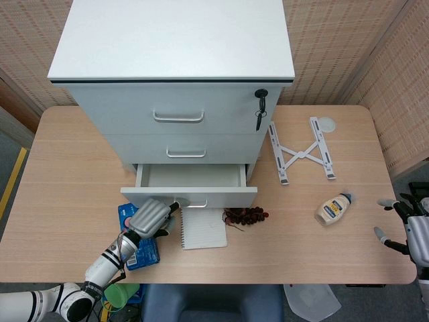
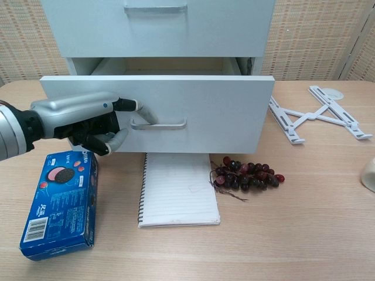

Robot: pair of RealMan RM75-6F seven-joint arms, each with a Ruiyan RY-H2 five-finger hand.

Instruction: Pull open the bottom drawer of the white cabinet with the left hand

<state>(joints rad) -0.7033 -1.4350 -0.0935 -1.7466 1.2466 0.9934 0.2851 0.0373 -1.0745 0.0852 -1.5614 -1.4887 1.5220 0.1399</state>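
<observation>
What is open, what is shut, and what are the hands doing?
bottom drawer: pulled partly open.
middle drawer: shut.
top drawer: shut, key in its lock.
left hand: a finger hooked on the bottom drawer's handle.
right hand: holds nothing, fingers apart.
notebook: open, flat.

bright, even, diffuse overhead light in both views, sharp focus throughout with no motion blur, only soft short shadows under the open drawer [image 2: 157,111] and beside the notebook [image 2: 177,190], mild sheen on the cabinet top [image 1: 173,39], no harsh glare.
</observation>
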